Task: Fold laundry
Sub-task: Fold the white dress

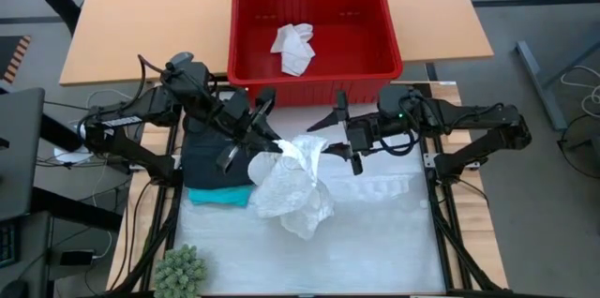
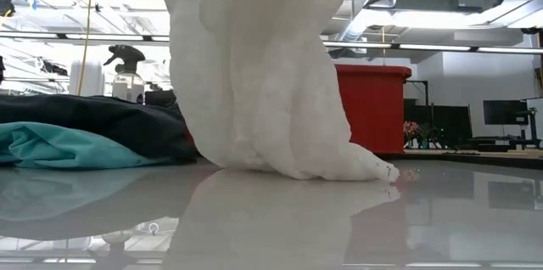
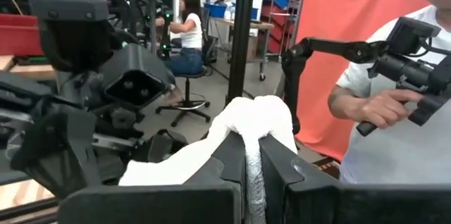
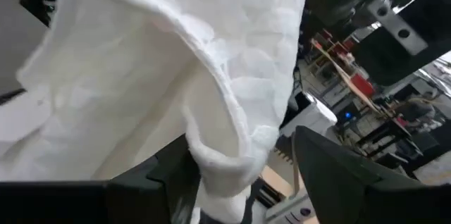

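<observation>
A white garment (image 1: 292,186) hangs over the middle of the table from my left gripper (image 1: 278,144), which is shut on it. Its lower end (image 2: 339,165) rests on the table. My right gripper (image 4: 246,182) stands open close on the other side, with a hanging fold of the garment (image 4: 222,160) between its fingers. A black garment (image 1: 208,162) lies at the table's left on a teal one (image 1: 221,196). Another white piece (image 1: 294,47) lies in the red basket (image 1: 246,17). My left gripper pinches a bunched upper part of the white garment (image 3: 255,122) between its two shut fingers (image 3: 278,164), coming level from the table's left. Several layers are gathered there. The garment hangs below, slack, its lower end on the table. My right gripper: the fold lies against one finger (image 4: 176,175); I cannot tell whether it touches.
The red basket stands beyond the table's far edge. A small green fuzzy plant (image 1: 179,274) sits at the near left corner. The table's right half (image 1: 394,223) is bare. A person (image 3: 394,104) holding a hand-held controller stands in the room behind.
</observation>
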